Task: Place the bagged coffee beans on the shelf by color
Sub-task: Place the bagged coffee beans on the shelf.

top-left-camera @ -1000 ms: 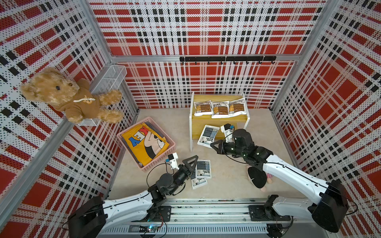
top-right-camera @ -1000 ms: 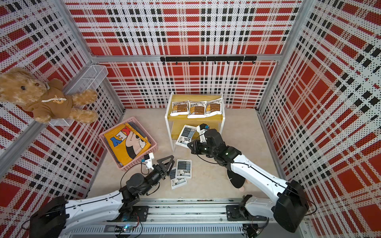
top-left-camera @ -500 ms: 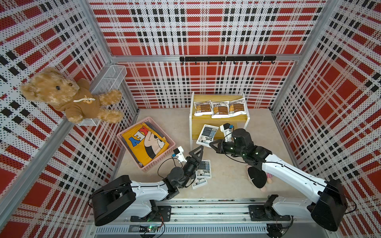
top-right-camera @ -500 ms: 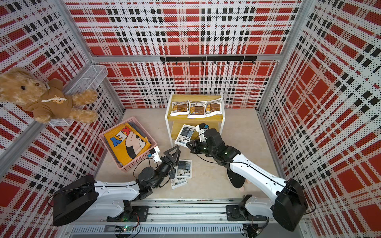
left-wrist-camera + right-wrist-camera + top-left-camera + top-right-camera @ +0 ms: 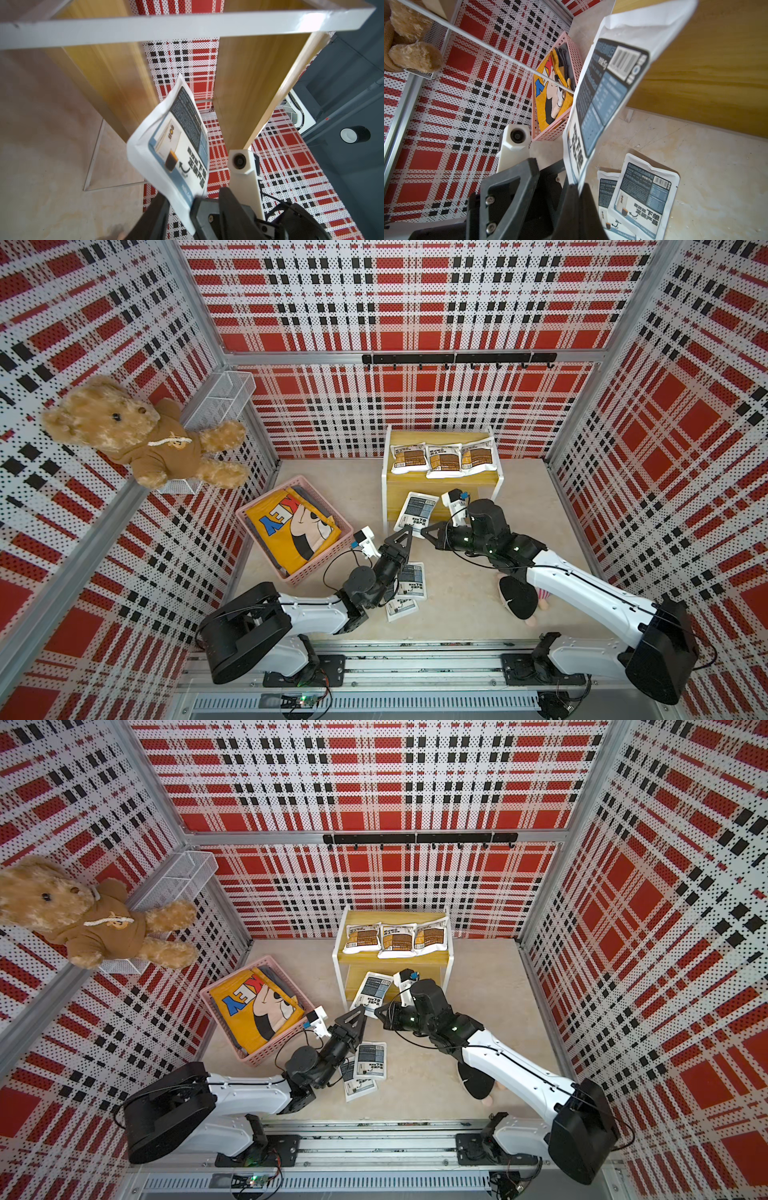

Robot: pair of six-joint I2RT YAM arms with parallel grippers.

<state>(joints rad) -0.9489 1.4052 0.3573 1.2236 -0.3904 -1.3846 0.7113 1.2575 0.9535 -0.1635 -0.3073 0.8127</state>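
Judging by how things lie, the sorting is half done. Three brown pouches (image 5: 442, 458) sit side by side on the top board of the shelf (image 5: 440, 484), which stands at the back edge of the worktop (image 5: 465, 593). The three grey ones are left, and the lower board looks bare as far as it shows. One grey pouch (image 5: 419, 512) hangs tilted in the air just in front of that lower board, with the right tool (image 5: 425, 530) clamped on its lower edge. The left tool (image 5: 406, 532) is just beside the same edge with its jaws partly apart; whether it touches the pouch I cannot tell. Two more grey pouches (image 5: 412, 580) lie flat and overlapping near the front edge of the worktop, partly under the left arm. The held pouch is a thin white sachet with a dark grey-blue panel, a barcode, bold black characters and a small picture of a coffee glass. It bows a little, so it seems soft and lightly filled.
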